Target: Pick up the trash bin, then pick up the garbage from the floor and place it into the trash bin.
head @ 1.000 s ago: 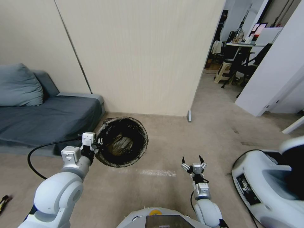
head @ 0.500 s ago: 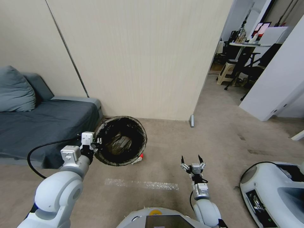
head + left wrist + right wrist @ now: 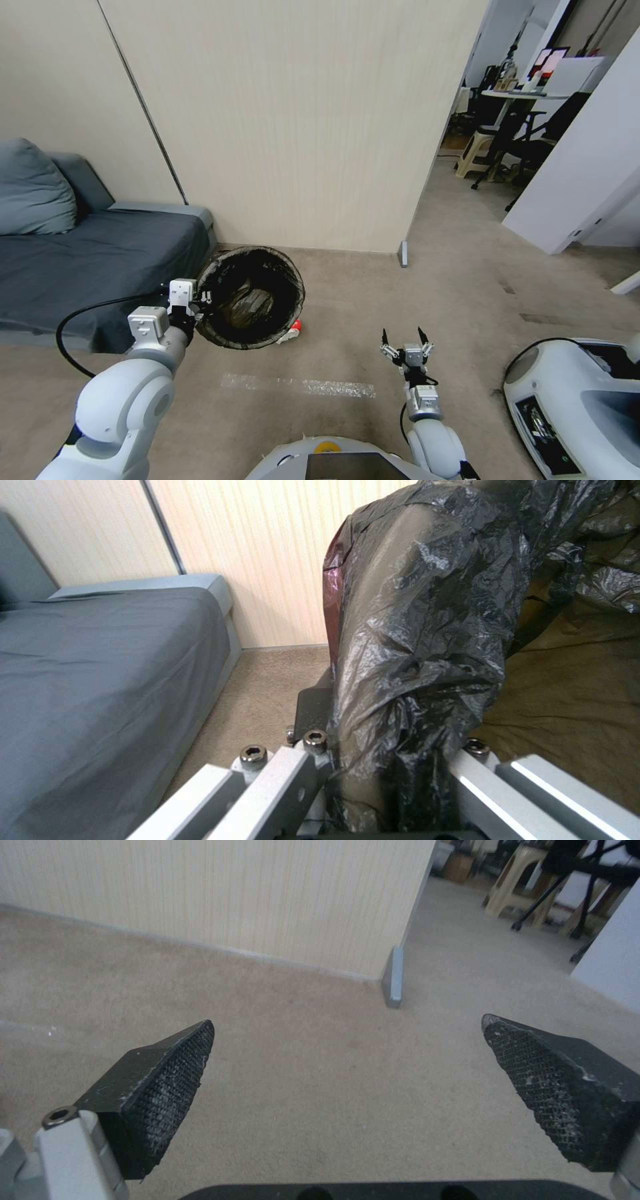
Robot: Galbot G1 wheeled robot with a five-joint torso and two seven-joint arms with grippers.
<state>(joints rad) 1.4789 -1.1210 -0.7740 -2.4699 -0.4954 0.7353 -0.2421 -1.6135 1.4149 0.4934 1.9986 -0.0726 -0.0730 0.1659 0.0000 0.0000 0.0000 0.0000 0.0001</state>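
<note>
I hold the trash bin [image 3: 250,297] off the floor at my front left; its mouth faces me, lined with a black bag [image 3: 427,630]. My left gripper [image 3: 200,300] is shut on the bin's left rim, and the left wrist view shows the bag-covered rim pinched between the fingers. A red-and-white piece of garbage [image 3: 291,330] lies on the carpet just under the bin's right edge. My right gripper [image 3: 404,335] hangs open over bare carpet at centre right, its black pads [image 3: 167,1080] spread wide apart with nothing between them.
A grey sofa [image 3: 80,260] stands at the left against a beige panel wall [image 3: 300,120]. A strip of clear tape [image 3: 300,385] lies on the carpet ahead. A white machine [image 3: 580,407] sits at right. A doorway at back right opens onto chairs and a stool [image 3: 477,157].
The camera has moved forward over the last second, bringing the red-and-white litter into view beside the bin. Both grippers keep their poses.
</note>
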